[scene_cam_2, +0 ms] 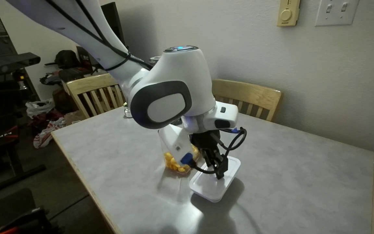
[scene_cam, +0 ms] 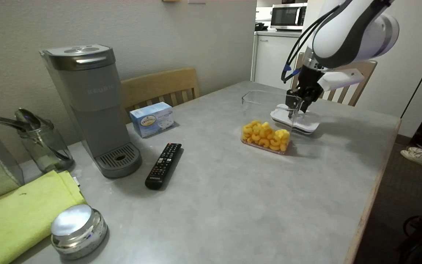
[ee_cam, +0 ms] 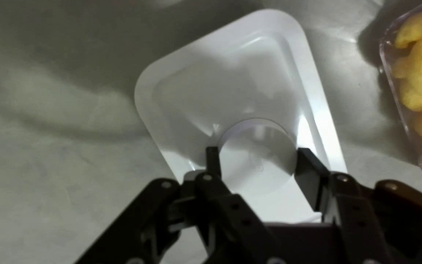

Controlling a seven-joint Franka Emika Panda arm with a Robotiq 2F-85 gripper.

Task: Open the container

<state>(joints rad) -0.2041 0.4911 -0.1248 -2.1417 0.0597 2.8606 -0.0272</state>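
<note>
On the grey table (scene_cam: 233, 205), the container (scene_cam: 264, 114) stands upright with its top uncovered, orange curled snack pieces (scene_cam: 266, 136) heaped in its lower part. Just beside it, apart from its walls, you have the white lid (ee_cam: 229, 88), roughly level, with your gripper (ee_cam: 259, 161) pointing down onto it. Your wrist view shows the fingers (ee_cam: 213, 159) at opposite sides of the lid's round knob (ee_cam: 258, 145), both meeting its edge, so your gripper is clamped on the lid by that knob. Whether the lid's underside rests on the table or hangs slightly above it, you cannot tell from these views. In an exterior view, a white housing (scene_cam_2: 175, 144) beside your gripper hides part of the container, though you can pick out snack pieces around it. Well apart from your gripper stands a grey coffee maker (scene_cam: 97, 110), with a black remote (scene_cam: 163, 167) lying near its base and a blue-and-white box (scene_cam: 152, 119) near it too. Farther along the table, a shiny metal tin (scene_cam: 79, 231) sits near a folded yellow cloth (scene_cam: 31, 209), and beyond the cloth a glass jar (scene_cam: 46, 150) holds cutlery (scene_cam: 29, 121). Behind the table you can see a wooden chair (scene_cam: 159, 82), and in the background a microwave (scene_cam: 288, 16) on a counter (scene_cam: 278, 33).
</note>
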